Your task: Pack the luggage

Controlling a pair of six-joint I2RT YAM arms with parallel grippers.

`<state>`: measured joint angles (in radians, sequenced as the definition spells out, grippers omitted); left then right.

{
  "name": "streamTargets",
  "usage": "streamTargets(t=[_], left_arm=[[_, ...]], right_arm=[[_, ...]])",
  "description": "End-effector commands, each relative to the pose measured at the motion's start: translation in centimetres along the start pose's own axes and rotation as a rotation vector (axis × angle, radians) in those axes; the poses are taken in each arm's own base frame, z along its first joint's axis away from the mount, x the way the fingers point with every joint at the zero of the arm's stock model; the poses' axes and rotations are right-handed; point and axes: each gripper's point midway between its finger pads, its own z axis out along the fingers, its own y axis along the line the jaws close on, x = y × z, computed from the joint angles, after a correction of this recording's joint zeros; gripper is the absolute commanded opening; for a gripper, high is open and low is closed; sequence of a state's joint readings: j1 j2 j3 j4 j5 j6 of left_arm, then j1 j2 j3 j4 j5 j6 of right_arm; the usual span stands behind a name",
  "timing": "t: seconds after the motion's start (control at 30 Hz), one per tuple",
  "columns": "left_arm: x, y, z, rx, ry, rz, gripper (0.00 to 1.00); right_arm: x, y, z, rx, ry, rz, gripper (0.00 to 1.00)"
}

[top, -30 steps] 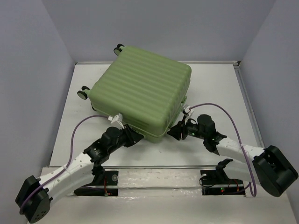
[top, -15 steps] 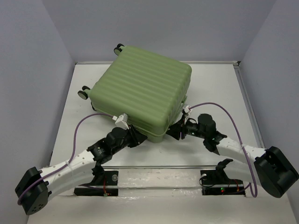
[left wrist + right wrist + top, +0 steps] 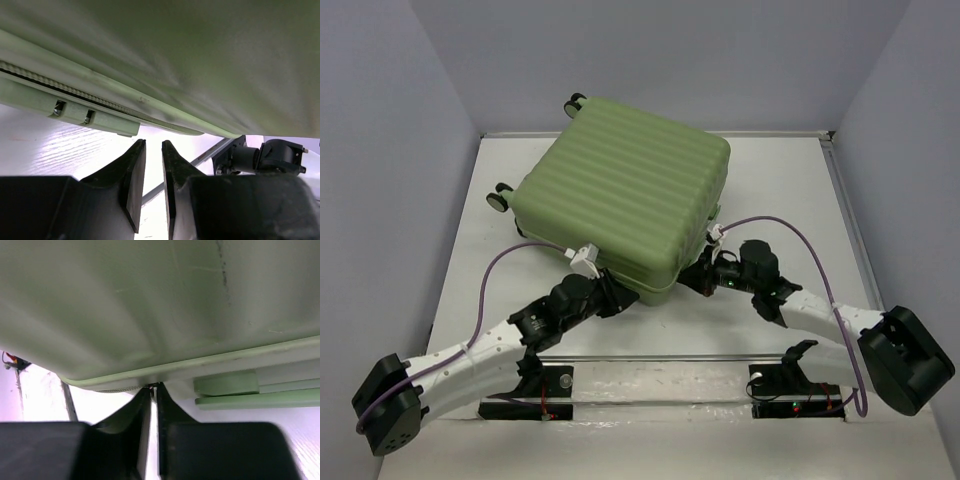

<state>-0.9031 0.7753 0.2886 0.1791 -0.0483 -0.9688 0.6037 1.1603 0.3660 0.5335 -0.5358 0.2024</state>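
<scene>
Light-green and ribbed, the large hard-shell suitcase that is the luggage (image 3: 625,205) lies flat and closed on the white table (image 3: 780,180). It is turned at an angle, with one corner pointing toward the arms and its black wheels (image 3: 573,102) at the far-left side. Over the last second it has not shifted, but both arms have crept in. The left gripper (image 3: 612,296) has shifted only slightly to the right and sits right at the near corner. The right gripper (image 3: 700,280) has edged up against the near-right side. In the left wrist view, the left jaws stand narrowly parted with nothing between them, just beneath the overhanging rim and its toothed zip line (image 3: 75,92). In the right wrist view, the right jaws are pressed almost together, their tips touching the seam where the two shell halves meet. Something small and dark sits there, but I cannot tell whether it is a zip tab held between them. My reading is that packing has barely begun: the lid is down, no lining or contents show, and the arms seem to be feeling for the zip or the rim to get the case open. The shell looks smooth, rigid and slightly scuffed, so it is likely slippery for thin fingers
</scene>
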Motion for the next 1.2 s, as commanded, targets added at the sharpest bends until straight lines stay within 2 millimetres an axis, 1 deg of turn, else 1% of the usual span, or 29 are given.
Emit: streamTargets(t=[0.0, 0.1, 0.17, 0.2, 0.23, 0.27, 0.3, 0.33, 0.37, 0.4, 0.47, 0.5, 0.57, 0.6, 0.67, 0.7, 0.73, 0.8, 0.83, 0.87, 0.9, 0.93, 0.97, 1.0, 1.03, 1.07, 1.1, 1.13, 1.17], left_arm=[[-2.9, -4.3, 0.2, 0.106, -0.092, 0.0, 0.3], [-3.3, -4.9, 0.5, 0.121, -0.105, -0.001, 0.3], [-3.7, -5.6, 0.7, 0.141, -0.12, -0.001, 0.3], [-3.7, -5.6, 0.9, 0.137, -0.121, -0.002, 0.3], [-4.1, -6.2, 1.0, 0.154, -0.134, -0.004, 0.3], [-4.3, -6.5, 1.1, 0.16, -0.139, -0.007, 0.3], [-4.3, -6.5, 1.4, 0.157, -0.141, -0.007, 0.3], [-4.8, -7.3, 1.4, 0.176, -0.15, -0.008, 0.3], [-4.7, -7.4, 1.7, 0.173, -0.147, -0.007, 0.3], [-4.8, -7.6, 1.9, 0.174, -0.148, -0.004, 0.3], [-5.2, -8.6, 2.1, 0.188, -0.153, 0.004, 0.3], [-5.1, -8.7, 2.5, 0.187, -0.149, 0.007, 0.3], [-5.1, -9.4, 2.8, 0.201, -0.147, 0.01, 0.3], [-4.6, -9.4, 3.3, 0.195, -0.132, 0.015, 0.3], [-4.3, -10.1, 4.0, 0.2, -0.116, 0.025, 0.3], [-4.1, -10.4, 4.2, 0.205, -0.109, 0.031, 0.3], [-4.2, -11.1, 4.2, 0.216, -0.106, 0.043, 0.3], [-4.3, -10.8, 4.5, 0.178, -0.098, 0.062, 0.31], [-3.8, -9.0, 4.5, 0.09, -0.069, 0.11, 0.33], [-5.3, -9.1, 4.2, 0.05, -0.112, 0.125, 0.4], [-6.2, -8.9, 3.2, 0.028, -0.132, 0.141, 0.46], [-6.3, -7.5, 2.4, -0.039, -0.118, 0.179, 0.62], [-6.9, -7.0, 1.5, -0.061, -0.133, 0.189, 0.72], [-8.7, -6.9, -0.3, -0.064, -0.185, 0.18, 0.79], [-8.8, -5.1, -1.5, -0.131, -0.167, 0.203, 0.85], [-9.7, -4.6, -2.6, -0.148, -0.187, 0.204, 0.93], [-10.8, -4.4, -3.8, -0.159, -0.212, 0.204, 0.95], [-14.5, -3.4, -7.0, -0.193, -0.322, 0.179, 0.98], [-14.7, -3.7, -7.4, -0.196, -0.323, 0.201, 0.99]], right_arm=[[-4.5, 1.5, 0.6, -0.05, -0.148, -0.054, 0.07], [-4.3, 2.3, 0.2, -0.054, -0.161, -0.022, 0.07], [-3.1, 3.8, -0.2, -0.069, -0.144, -0.006, 0.07], [-1.9, 4.2, -0.3, -0.063, -0.112, 0.012, 0.07], [-1.0, 5.5, -0.4, -0.064, -0.1, 0.022, 0.07], [-0.2, 6.0, -0.5, -0.055, -0.083, 0.028, 0.07], [1.1, 5.7, -0.6, -0.006, -0.048, 0.057, 0.07], [2.0, 6.3, -0.8, -0.002, -0.027, 0.065, 0.07], [3.9, 7.9, -0.9, -0.024, 0.043, 0.069, 0.07], [4.9, 8.5, -1.0, -0.018, 0.076, 0.07, 0.07], [6.0, 8.8, -1.0, 0.042, 0.112, 0.079, 0.07], [6.7, 9.9, -1.0, 0.047, 0.142, 0.08, 0.07], [6.8, 11.0, -0.5, 0.045, 0.151, 0.081, 0.07], [6.4, 12.3, 0.4, 0.043, 0.153, 0.076, 0.07], [6.0, 13.0, 1.7, 0.079, 0.156, 0.063, 0.07], [5.0, 13.3, 3.5, 0.128, 0.137, 0.06, 0.07], [4.5, 13.0, 4.5, 0.17, 0.123, 0.065, 0.07], [3.1, 12.3, 6.2, 0.254, 0.072, 0.094, 0.07], [2.4, 11.3, 7.2, 0.335, 0.021, 0.124, 0.07], [1.9, 10.8, 7.6, 0.364, -0.015, 0.14, 0.07], [1.2, 10.7, 8.0, 0.381, -0.065, 0.179, 0.07], [1.2, 9.7, 8.0, 0.434, -0.093, 0.19, 0.07], [1.2, 9.3, 7.9, 0.455, -0.107, 0.201, 0.07], [1.1, 9.2, 7.9, 0.459, -0.121, 0.213, 0.07], [1.2, 9.0, 7.8, 0.469, -0.127, 0.221, 0.07], [1.4, 8.8, 7.7, 0.474, -0.126, 0.222, 0.07], [1.7, 8.7, 7.6, 0.476, -0.12, 0.223, 0.07], [2.0, 8.6, 7.4, 0.479, -0.117, 0.232, 0.07], [2.1, 8.5, 7.4, 0.479, -0.114, 0.231, 0.07]])
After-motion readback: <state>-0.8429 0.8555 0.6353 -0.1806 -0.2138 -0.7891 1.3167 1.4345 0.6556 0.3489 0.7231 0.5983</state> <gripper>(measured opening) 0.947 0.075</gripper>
